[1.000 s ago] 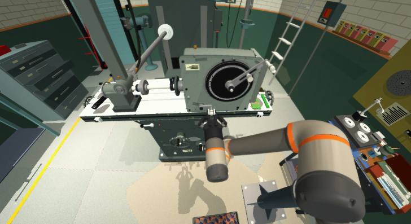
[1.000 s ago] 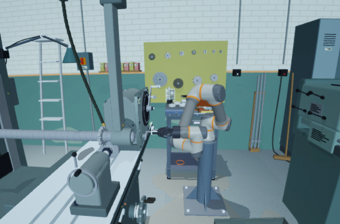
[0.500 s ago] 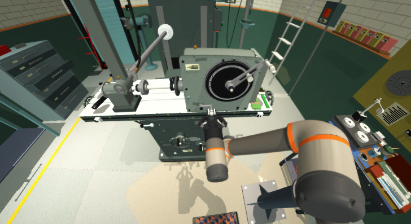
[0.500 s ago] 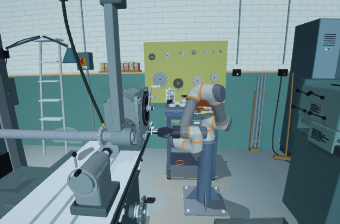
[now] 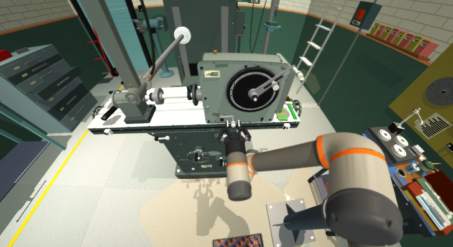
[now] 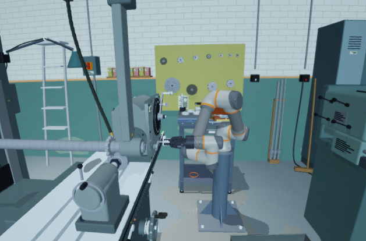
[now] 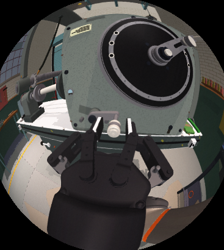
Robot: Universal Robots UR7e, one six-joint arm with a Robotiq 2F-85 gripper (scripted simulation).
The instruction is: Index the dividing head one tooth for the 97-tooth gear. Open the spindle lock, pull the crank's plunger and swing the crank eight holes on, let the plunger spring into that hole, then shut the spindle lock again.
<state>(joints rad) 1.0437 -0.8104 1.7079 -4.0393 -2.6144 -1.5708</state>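
Observation:
The spindle lock's white knob [image 7: 113,128] sits at the foot of the grey dividing head [image 5: 241,87], and my gripper [image 7: 113,125] stands around it, open and holding nothing. The lock lever [image 5: 233,121] juts from the head's lower front edge, just above the table rim. Higher up, the crank [image 5: 274,82] lies across the black index plate [image 5: 250,88], its arm pointing up and to the right, with the plunger knob [image 5: 298,73] at its outer end. From the second side camera my gripper [image 6: 165,142] reaches level toward the head's face.
The milling table's front edge [image 5: 190,128] runs just under my fingers, with the machine base [image 5: 196,153] below. The tailstock [image 5: 134,101] stands at the table's left end. A tool cart [image 5: 409,163] is on my right.

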